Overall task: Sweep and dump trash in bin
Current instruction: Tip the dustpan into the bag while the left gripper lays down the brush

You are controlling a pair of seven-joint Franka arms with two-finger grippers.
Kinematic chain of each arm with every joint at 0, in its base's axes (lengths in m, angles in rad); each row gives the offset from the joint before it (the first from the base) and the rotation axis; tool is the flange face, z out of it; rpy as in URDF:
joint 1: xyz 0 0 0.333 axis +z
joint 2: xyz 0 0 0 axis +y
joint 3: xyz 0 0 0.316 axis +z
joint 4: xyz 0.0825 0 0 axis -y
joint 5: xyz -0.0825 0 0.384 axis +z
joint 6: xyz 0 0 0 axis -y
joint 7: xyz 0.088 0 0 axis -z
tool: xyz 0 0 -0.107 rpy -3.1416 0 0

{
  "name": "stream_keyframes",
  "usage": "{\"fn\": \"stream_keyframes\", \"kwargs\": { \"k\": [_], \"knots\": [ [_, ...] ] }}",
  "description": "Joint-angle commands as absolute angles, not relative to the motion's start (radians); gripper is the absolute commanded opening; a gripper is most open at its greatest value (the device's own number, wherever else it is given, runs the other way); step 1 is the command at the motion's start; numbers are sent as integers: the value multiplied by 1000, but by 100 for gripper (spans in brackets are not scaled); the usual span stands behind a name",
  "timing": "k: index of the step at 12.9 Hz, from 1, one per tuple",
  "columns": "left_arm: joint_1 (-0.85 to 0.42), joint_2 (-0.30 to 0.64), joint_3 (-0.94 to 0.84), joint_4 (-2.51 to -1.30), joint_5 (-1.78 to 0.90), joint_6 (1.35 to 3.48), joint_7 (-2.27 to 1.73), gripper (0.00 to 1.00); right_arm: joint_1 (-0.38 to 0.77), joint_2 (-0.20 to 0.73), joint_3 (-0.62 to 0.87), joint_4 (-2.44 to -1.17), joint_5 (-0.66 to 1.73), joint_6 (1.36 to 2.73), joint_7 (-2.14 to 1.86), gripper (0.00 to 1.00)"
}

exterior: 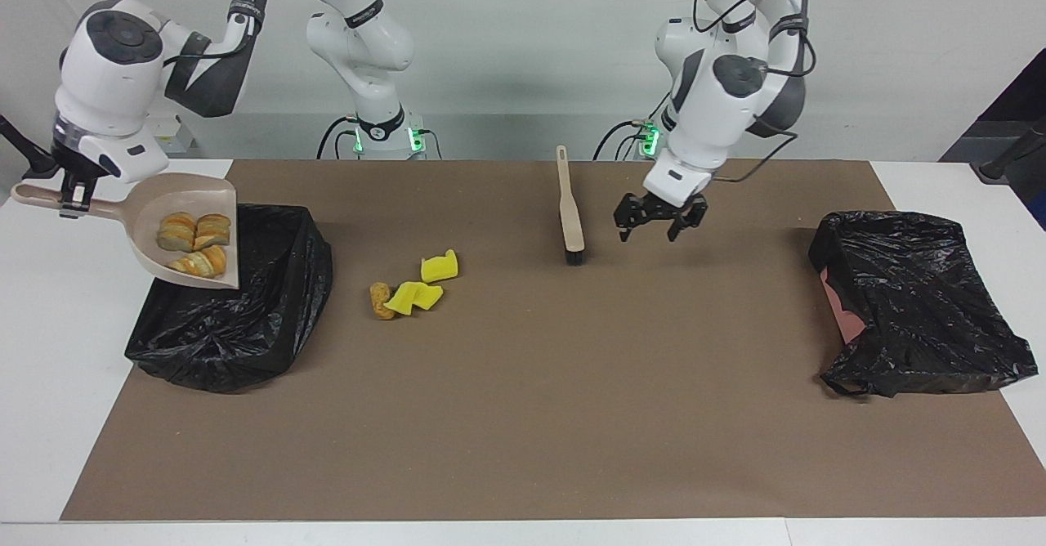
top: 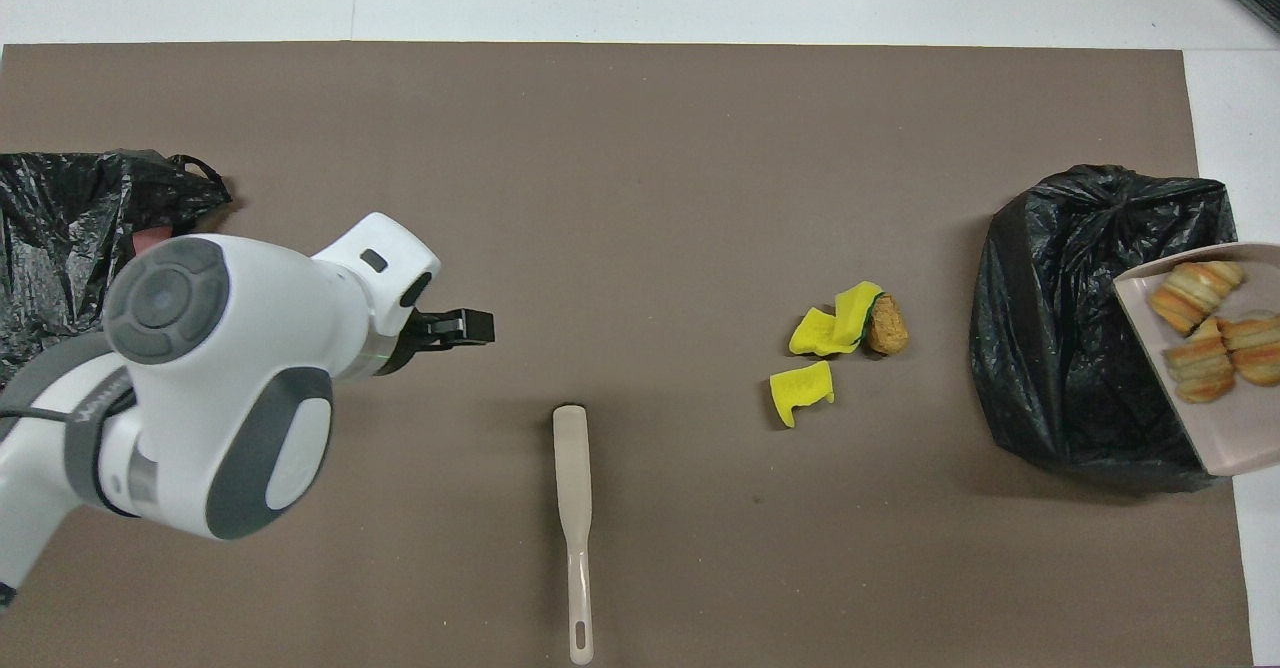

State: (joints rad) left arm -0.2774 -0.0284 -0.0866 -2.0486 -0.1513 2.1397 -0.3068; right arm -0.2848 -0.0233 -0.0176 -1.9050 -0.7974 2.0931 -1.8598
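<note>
My right gripper (exterior: 72,200) is shut on the handle of the beige dustpan (exterior: 167,203), which hangs tilted over the edge of the black bag-lined bin (exterior: 245,317). Three golden-orange chunks of trash (exterior: 194,242) lie in the pan (top: 1230,428). Two yellow pieces (exterior: 439,266) (exterior: 413,295) and a brown lump (exterior: 381,301) lie on the mat beside the bin (top: 1070,328). The brush (exterior: 569,217) lies flat on the mat. My left gripper (exterior: 654,231) hangs open and empty above the mat, beside the brush (top: 572,488), toward the left arm's end.
A second crumpled black bag (exterior: 915,301) with a pink patch showing lies at the left arm's end of the brown mat (exterior: 523,415). White table borders the mat at both ends.
</note>
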Motion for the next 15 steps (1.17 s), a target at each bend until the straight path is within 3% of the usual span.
{"fn": "stream_keyframes", "kwargs": {
  "k": [1,6,10,15],
  "knots": [
    [-160,20,-98,-1933,-132,2103,-175,100,-282,-25,-12,-1921,-876,2105,-1817,0],
    [3,31,-94,-1821,-127,2017,9,100,-210,-34,-11,-1921,-974,2011,-1701,0],
    [14,28,-94,-1711,11,1844,41,100,-215,-92,-11,-1899,-980,1944,-1681,0],
    [23,12,-60,-1613,12,1633,40,100,-206,-184,8,-1804,-714,1746,-1570,0]
  ]
}}
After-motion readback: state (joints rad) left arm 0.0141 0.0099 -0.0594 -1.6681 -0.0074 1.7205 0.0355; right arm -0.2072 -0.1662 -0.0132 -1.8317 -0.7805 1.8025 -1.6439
